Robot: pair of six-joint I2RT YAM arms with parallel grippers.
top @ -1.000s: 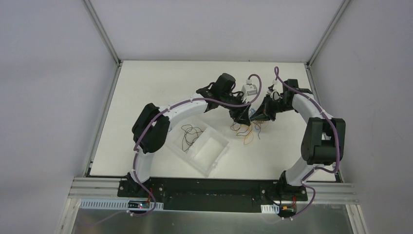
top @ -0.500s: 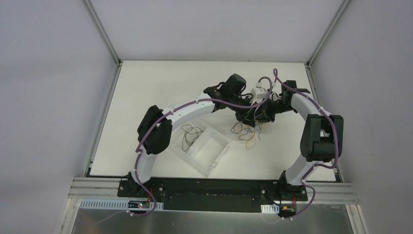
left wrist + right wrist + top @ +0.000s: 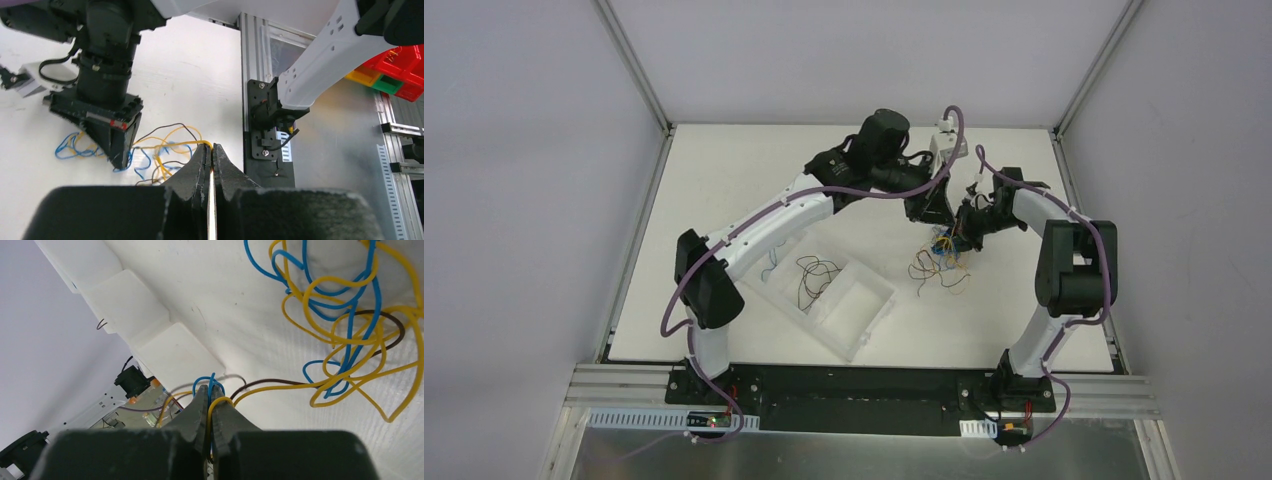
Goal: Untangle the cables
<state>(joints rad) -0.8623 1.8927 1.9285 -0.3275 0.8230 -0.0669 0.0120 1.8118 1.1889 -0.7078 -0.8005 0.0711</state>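
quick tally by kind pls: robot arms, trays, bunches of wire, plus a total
robot arms: 2, the left arm and the right arm
tray: 1
bunches of wire: 3, the coloured tangle on the table, and the dark bunch and the blue bunch in the tray
total: 6

On the table (image 3: 754, 180), a tray (image 3: 876, 318) sits skewed near the front edge, a few loose strands (image 3: 816, 275) lying in its left compartment. The tangle of cables (image 3: 936, 268) rests on the tabletop just right of the tray and slightly behind it. Over the tangle's far side, farther right of and behind the tray, the left gripper (image 3: 211, 150) is held higher than the right gripper (image 3: 210, 392), each with strands between its fingers.
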